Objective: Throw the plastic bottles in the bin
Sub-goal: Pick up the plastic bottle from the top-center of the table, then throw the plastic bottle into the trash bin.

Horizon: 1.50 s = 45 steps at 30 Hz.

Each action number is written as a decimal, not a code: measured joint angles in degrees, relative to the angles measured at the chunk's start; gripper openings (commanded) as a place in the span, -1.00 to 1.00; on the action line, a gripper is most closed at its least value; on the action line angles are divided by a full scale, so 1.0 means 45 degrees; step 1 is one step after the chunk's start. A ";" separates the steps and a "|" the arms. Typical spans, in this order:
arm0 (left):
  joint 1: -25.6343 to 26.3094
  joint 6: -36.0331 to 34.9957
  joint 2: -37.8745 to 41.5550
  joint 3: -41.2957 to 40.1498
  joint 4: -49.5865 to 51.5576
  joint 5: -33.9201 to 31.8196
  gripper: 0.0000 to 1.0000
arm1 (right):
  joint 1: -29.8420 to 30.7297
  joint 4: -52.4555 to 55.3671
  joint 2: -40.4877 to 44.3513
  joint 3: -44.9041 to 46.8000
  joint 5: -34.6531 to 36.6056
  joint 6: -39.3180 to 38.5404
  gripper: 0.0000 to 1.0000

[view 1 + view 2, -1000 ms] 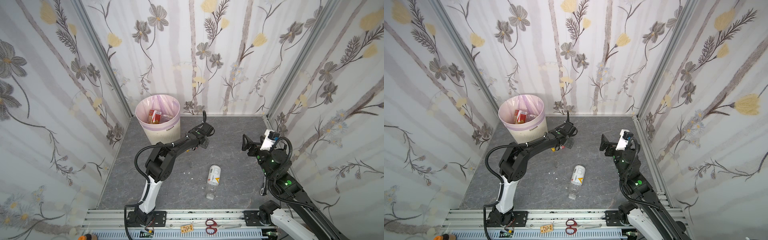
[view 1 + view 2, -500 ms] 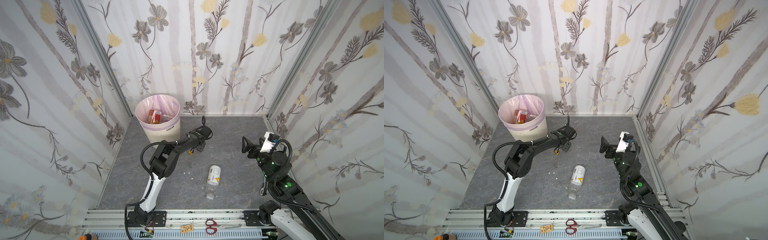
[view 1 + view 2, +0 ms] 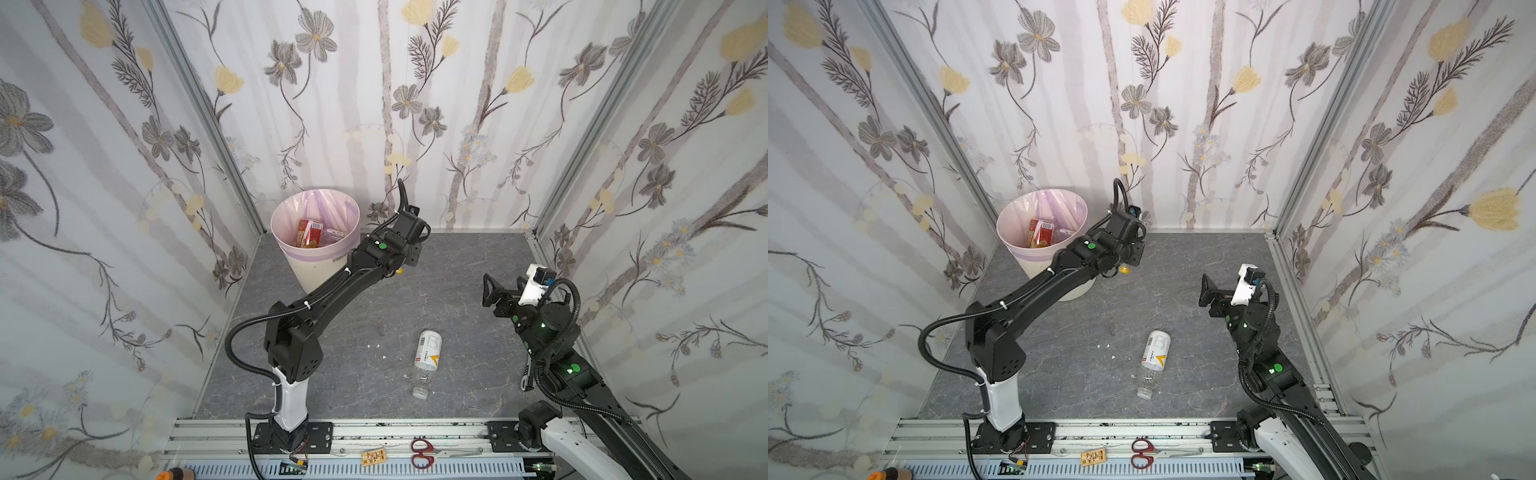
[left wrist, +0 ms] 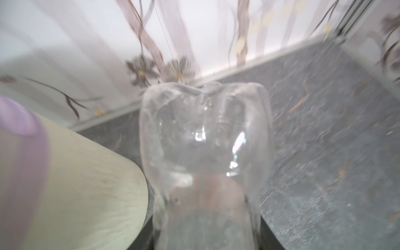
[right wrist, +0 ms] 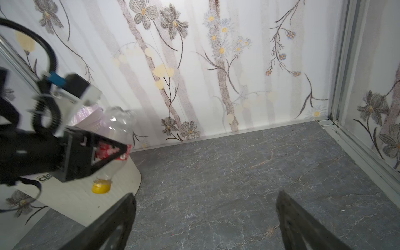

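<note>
My left gripper [image 3: 409, 254] is shut on a clear plastic bottle [image 5: 118, 127] with a red label and a yellow cap [image 5: 100, 187], held cap down just right of the bin [image 3: 307, 270]. In the left wrist view the bottle [image 4: 205, 134] fills the space between the jaws, and the bin [image 4: 86, 184] is close beside it. The cream bin [image 3: 1034, 266] has a pink liner and holds red-labelled items. A second bottle [image 3: 428, 353] with a white-yellow label lies on the floor in both top views [image 3: 1155, 353]. My right gripper [image 5: 205, 194] is open and empty at mid right [image 3: 498, 286].
The grey marble-look floor [image 3: 457, 270] is enclosed by flowered walls on three sides. Red-handled scissors [image 3: 422, 453] and a small tag [image 3: 373, 457] lie on the front rail. A slim dark tool [image 3: 525, 374] lies beside the right arm.
The left jaws have closed from wide open onto the red-labelled bottle beside the bin. The right arm has shifted only slightly and stays open.
</note>
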<state>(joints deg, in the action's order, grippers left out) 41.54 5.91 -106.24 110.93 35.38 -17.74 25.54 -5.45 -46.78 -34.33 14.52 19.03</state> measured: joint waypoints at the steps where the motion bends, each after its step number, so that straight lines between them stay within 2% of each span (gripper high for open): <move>1: 0.0010 0.0019 0.0481 0.0262 -0.0044 -0.0146 -0.03 | 0.0000 -0.0005 -0.0049 -0.0015 -0.0126 0.0019 0.99; 5: 0.0073 -0.0005 0.2103 0.1064 -0.0204 -0.0738 -0.03 | -0.0015 -0.0117 -0.0248 -0.0068 -0.0214 0.0097 0.99; 9: 0.0151 -0.0335 0.4347 0.1044 -0.0996 -0.1282 -0.04 | -0.0010 -0.0141 -0.0311 -0.0136 -0.0301 0.0189 0.99; 11: 0.0131 -0.0602 0.6037 0.0000 -0.2157 -0.1583 -0.03 | -0.0015 -0.0165 -0.0325 -0.0165 -0.0306 0.0194 0.99; 15: 0.0112 -0.1341 1.0030 -0.3691 -0.5722 -0.2404 -0.08 | -0.0015 -0.0180 -0.0379 -0.0204 -0.0408 0.0238 0.99; 17: 0.0063 -0.1812 1.0904 -0.4619 -0.7305 -0.2905 -0.07 | -0.0010 -0.0189 -0.0481 -0.0277 -0.0495 0.0325 0.99; 21: -0.0612 -0.2735 1.0350 -0.5022 -0.8937 -0.3701 -0.06 | -0.0010 -0.0199 -0.0753 -0.0398 -0.0597 0.0432 0.99; 23: -0.1443 -0.2890 0.9394 -0.4833 -0.9146 -0.4104 0.09 | -0.0010 -0.0277 -0.0845 -0.0427 -0.0826 0.0573 0.99; 24: -0.2035 -0.2827 0.8791 -0.4609 -0.9015 -0.4197 0.42 | -0.0010 -0.0282 -0.0869 -0.0442 -0.0855 0.0636 0.99; 25: -0.2735 -0.2506 0.8097 -0.4226 -0.8723 -0.4046 0.95 | 0.0000 -0.0287 -0.0865 -0.0442 -0.0889 0.0690 0.99; 26: -0.3512 -0.2016 0.7339 -0.3750 -0.8160 -0.3808 1.00 | 0.0000 -0.0287 -0.0831 -0.0442 -0.0933 0.0753 0.99; 29: -0.5139 -0.0253 0.4794 -0.1117 -0.5542 -0.3021 1.00 | 0.0000 -0.0238 -0.0500 -0.0442 -0.0957 0.0797 0.99; 31: -0.5134 0.0228 0.4070 -0.0204 -0.4109 -0.2778 1.00 | 0.0000 -0.0194 -0.0180 -0.0427 -0.0947 0.0806 0.99; 33: -0.4877 0.0699 0.4371 -0.0189 -0.3283 -0.2113 1.00 | -0.0005 -0.0170 0.0092 -0.0321 -0.0899 0.0806 0.99; 39: -0.4386 0.1418 0.6611 -0.0923 -0.3735 -0.0792 1.00 | -0.0015 -0.0126 -0.0204 -0.0199 -0.0806 0.0801 0.99; 45: -0.4051 0.1914 0.8058 -0.4085 -0.4396 0.0699 1.00 | 0.0015 -0.0151 -0.1209 -0.0243 -0.1161 0.0908 0.99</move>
<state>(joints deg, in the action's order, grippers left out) 23.31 14.52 -69.97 92.55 15.59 -14.59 25.61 -6.13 -52.23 -35.42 9.30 23.11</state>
